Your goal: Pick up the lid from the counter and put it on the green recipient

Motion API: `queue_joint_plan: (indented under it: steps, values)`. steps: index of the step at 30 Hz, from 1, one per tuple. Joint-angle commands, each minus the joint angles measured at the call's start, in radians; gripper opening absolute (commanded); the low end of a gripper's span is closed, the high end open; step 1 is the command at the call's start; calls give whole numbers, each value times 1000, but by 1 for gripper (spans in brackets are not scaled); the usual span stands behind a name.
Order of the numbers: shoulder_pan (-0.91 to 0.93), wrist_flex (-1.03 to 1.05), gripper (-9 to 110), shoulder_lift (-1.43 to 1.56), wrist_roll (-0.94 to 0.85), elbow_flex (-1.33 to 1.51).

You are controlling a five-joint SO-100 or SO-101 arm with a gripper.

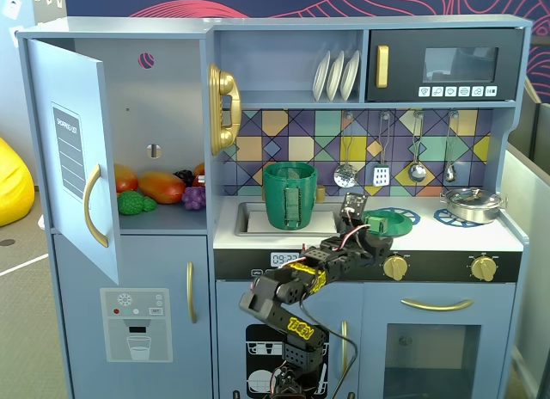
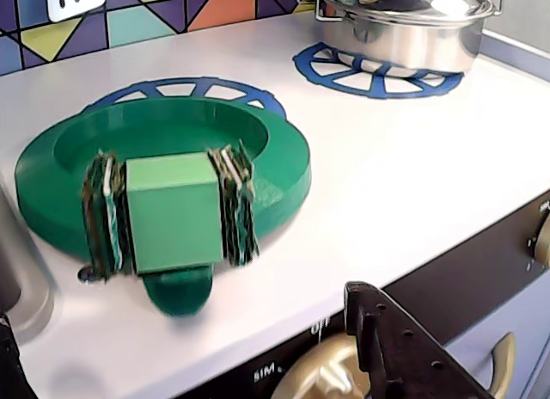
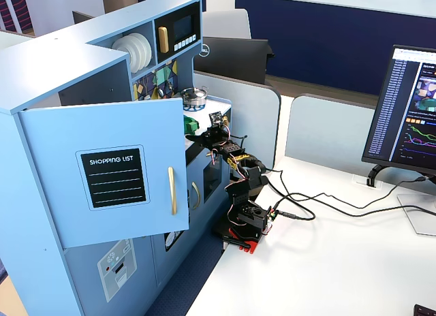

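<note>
The lid (image 2: 163,154) is a flat green disc with a light green block at its near side. It lies on the white counter over the left blue burner ring (image 2: 185,89). In a fixed view the lid (image 1: 379,222) sits right of the sink. The green recipient (image 1: 290,195) is a tall dark-green pot with a strap handle, standing in the sink area and out of the wrist view. My gripper (image 2: 182,317) is open at the counter's front edge just before the lid, with black fingers (image 2: 391,339) at the bottom right and bottom left. It holds nothing. In a fixed view the gripper (image 1: 356,211) is beside the lid.
A shiny silver pot (image 2: 404,29) with a metal lid stands on the right burner ring (image 1: 471,204). The sink rim (image 2: 21,283) is left of the lid. Gold knobs (image 1: 395,267) line the front panel. The fridge door (image 1: 73,150) hangs open at the left.
</note>
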Motion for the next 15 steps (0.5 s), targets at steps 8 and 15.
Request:
queue_joint_plan:
  steps: [8,15]
  values:
    - [-46,-74,42,-201,-12,-255]
    - [-61,-81,40,-344,-5,-388]
